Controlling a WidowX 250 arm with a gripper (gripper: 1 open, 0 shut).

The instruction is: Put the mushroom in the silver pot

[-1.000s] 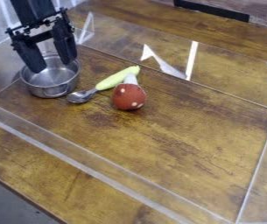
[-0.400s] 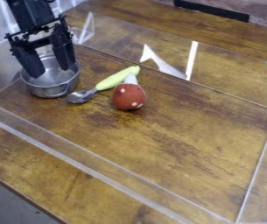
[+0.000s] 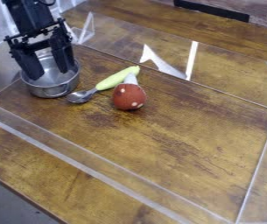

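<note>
The mushroom (image 3: 129,97), red-brown cap with pale specks, lies on the wooden table near the middle. The silver pot (image 3: 49,82) stands at the left, shiny and low-walled. My black gripper (image 3: 45,62) hangs directly over the pot, its fingers spread open with nothing between them, tips reaching down toward the pot's rim. The mushroom is well to the right of the gripper, untouched.
A yellow-green oblong spoon handle (image 3: 119,76) lies just behind the mushroom, and the spoon's small metal bowl (image 3: 81,95) rests between pot and mushroom. Clear acrylic walls (image 3: 171,59) ring the work area.
The gripper has shifted slightly left and a little down over the pot. The objects have not moved.
</note>
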